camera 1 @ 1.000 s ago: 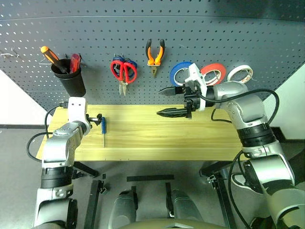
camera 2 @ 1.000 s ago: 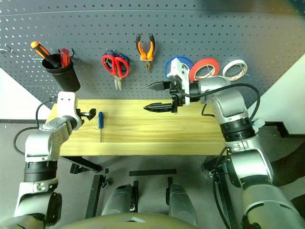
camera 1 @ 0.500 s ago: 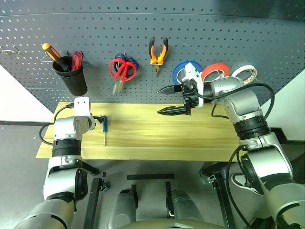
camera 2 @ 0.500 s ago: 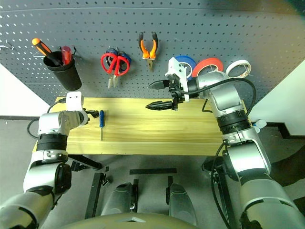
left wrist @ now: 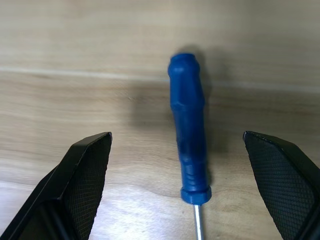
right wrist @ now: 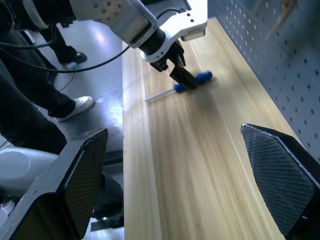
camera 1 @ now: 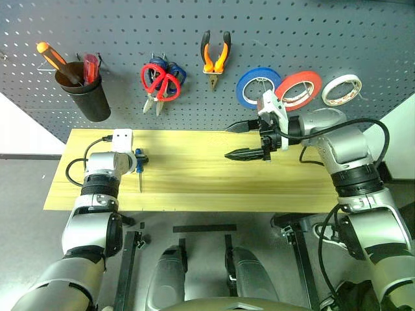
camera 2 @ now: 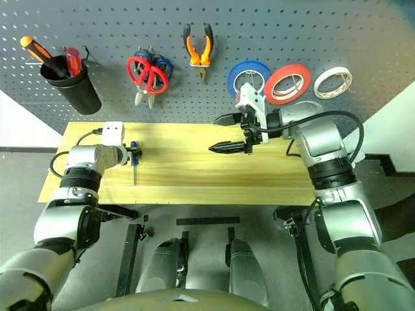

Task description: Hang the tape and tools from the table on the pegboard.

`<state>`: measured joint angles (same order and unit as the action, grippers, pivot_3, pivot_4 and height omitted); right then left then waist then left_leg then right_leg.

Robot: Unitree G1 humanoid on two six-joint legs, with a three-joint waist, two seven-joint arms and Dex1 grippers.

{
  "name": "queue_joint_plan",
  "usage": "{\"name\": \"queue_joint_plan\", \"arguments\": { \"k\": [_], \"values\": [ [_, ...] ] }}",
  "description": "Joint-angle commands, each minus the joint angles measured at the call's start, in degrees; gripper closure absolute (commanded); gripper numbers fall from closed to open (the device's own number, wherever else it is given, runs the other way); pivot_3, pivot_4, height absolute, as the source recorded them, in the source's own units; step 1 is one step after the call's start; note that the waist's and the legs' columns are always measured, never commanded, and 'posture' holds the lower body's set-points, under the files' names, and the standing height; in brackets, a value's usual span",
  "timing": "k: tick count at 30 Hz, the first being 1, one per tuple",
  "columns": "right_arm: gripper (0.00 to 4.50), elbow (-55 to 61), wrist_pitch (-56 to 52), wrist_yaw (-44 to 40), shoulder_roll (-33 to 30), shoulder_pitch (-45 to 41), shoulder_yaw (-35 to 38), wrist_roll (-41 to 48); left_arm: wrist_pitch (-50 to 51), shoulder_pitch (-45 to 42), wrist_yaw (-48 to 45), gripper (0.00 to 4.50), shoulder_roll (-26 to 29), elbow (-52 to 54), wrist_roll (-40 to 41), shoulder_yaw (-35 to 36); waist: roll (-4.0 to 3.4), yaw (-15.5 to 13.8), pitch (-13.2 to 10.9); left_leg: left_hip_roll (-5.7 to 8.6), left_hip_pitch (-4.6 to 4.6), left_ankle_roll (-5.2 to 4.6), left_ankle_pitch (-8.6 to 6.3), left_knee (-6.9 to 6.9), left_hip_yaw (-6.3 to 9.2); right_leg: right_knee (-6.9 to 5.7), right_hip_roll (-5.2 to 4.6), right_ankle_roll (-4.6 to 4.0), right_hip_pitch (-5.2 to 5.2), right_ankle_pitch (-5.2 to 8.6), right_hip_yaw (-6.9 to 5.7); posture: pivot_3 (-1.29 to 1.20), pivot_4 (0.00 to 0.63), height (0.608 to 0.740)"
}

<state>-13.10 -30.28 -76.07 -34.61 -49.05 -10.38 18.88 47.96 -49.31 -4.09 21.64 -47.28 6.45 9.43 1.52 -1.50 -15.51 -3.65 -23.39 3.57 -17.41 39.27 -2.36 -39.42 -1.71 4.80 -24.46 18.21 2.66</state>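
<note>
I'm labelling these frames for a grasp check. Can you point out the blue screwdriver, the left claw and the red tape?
blue screwdriver (left wrist: 187, 145): left wrist view, middle of the handle.
left claw (camera 1: 137, 160): left eye view, between the fingertips.
red tape (camera 1: 312, 81): left eye view, upper right of the ring.

**Bystanders on the board and the floor**

A black cup (camera 1: 83, 97) hangs at the far left, holding an orange-handled screwdriver (camera 1: 52, 59) and a red-handled tool (camera 1: 90, 67). Blue-handled scissors (camera 1: 174, 72) sit partly hidden behind another pair. To the right hang a blue tape roll (camera 1: 254, 87) and a white tape roll (camera 1: 341, 89). A person's dark trouser legs and a white shoe (right wrist: 80, 106) stand on the grey floor (right wrist: 107, 55).
</note>
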Motion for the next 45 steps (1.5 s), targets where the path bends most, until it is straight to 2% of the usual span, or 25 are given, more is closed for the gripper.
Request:
{"name": "queue_joint_plan", "arguments": {
  "k": [1, 6, 7, 9, 19, 23, 28, 35, 41, 45],
  "values": [
    [0.0, 2.69, -0.57, 0.15, -1.19, 0.08, 2.06, 1.17, -0.64, -0.8, 0.71, 0.07, -0.07, -1.13, -0.66, 0.15, 0.02, 0.75, -0.31, 0.0, 0.0, -0.01, -0.01, 0.0, 0.01, 0.01, -0.01, 0.0, 0.0, 0.0, 0.0, 0.04, 0.334, 0.74],
    [0.0, 2.93, -0.9, 0.4, -1.53, 0.23, 2.16, 1.11, 0.55, -0.34, 1.69, 0.07, -0.85, -2.18, 0.02, 1.38, -0.02, 1.15, -0.75, 0.0, 0.0, -0.01, -0.01, 0.0, 0.13, -0.02, -0.04, 0.0, 0.0, 0.0, -0.02, 0.03, 0.344, 0.74],
    [0.0, 2.99, -0.92, 0.39, -1.62, 0.35, 2.14, 1.1, 0.48, -0.09, 2.15, 0.24, -0.92, -2.19, -0.12, 1.49, -0.03, 1.22, -0.76, 0.0, 0.0, -0.01, 0.0, 0.0, 0.13, -0.02, -0.04, 0.0, 0.0, 0.0, -0.01, 0.03, 0.346, 0.74],
    [0.0, 3.0, -0.9, 0.3, -1.76, 0.46, 2.11, 1.12, 0.67, 0.31, 2.64, 0.7, -0.85, -2.27, -0.58, 1.26, -0.02, 1.28, -0.78, 0.0, 0.01, -0.01, 0.0, 0.0, 0.14, -0.02, -0.04, 0.0, 0.0, 0.0, -0.01, 0.03, 0.348, 0.74],
    [0.0, 1.1, 0.91, -0.61, -1.87, -0.61, 1.69, 0.39, 4.97, 4.59, 7.25, 3.94, -2.79, 4.43, 0.81, 4.53, -0.03, 2.53, -0.79, -0.04, 0.03, -0.01, 0.0, -0.01, 0.15, -0.03, -0.05, 0.0, 0.0, 0.0, -0.01, 0.04, 0.334, 0.74],
    [0.0, 0.44, 1.21, -1.19, -1.96, -1.1, 2.02, 0.57, 6.52, 7.16, 8.66, 3.98, -2.94, 9.02, 1.16, 6.24, -0.03, 2.5, -0.79, -0.06, 0.04, 0.0, 0.0, -0.01, 0.15, -0.03, -0.06, 0.0, 0.01, 0.0, -0.01, 0.04, 0.324, 0.74],
    [0.0, -0.43, 2.21, -1.62, -1.87, -1.67, 2.21, 0.52, 8.99, 10.45, 6.52, 3.98, -3.09, 19.64, 2.16, 5.58, -0.03, 2.32, -0.78, -0.06, 0.03, 0.0, 0.0, -0.01, 0.15, -0.03, -0.08, 0.0, 0.01, 0.0, -0.01, 0.05, 0.295, 0.74],
    [0.0, -0.37, -1.0, -2.15, -0.09, -3.72, 6.42, 6.2, -3.02, 21.96, 5.12, 3.98, -3.23, 40.66, 0.31, 3.46, 0.01, 2.14, -0.72, -0.14, -0.03, 0.06, 0.03, -0.04, 0.2, 0.06, -0.21, 0.01, 0.0, 0.0, -0.06, 0.07, 0.226, 0.74],
    [0.0, -1.5, -1.0, -1.29, 0.99, -5.16, 9.03, 8.18, -7.45, 33.46, 3.93, 3.98, -3.53, 59.95, -0.3, 2.17, 0.18, 1.97, -0.37, -0.08, -0.05, 0.09, 0.05, -0.05, 0.19, 0.07, -0.3, 0.01, 0.01, -0.01, -0.1, 0.09, 0.177, 0.74],
    [0.0, -2.35, -2.57, -0.25, 2.2, -6.97, 11.84, 11.18, -12.74, 38.67, 3.94, 3.98, -2.88, 66.51, -2.72, 1.36, 0.17, 1.85, 0.09, -0.03, -0.07, 0.13, 0.07, -0.05, 0.19, 0.07, -0.22, 0.01, 0.01, -0.01, -0.11, 0.1, 0.159, 0.74]
  ]
}}
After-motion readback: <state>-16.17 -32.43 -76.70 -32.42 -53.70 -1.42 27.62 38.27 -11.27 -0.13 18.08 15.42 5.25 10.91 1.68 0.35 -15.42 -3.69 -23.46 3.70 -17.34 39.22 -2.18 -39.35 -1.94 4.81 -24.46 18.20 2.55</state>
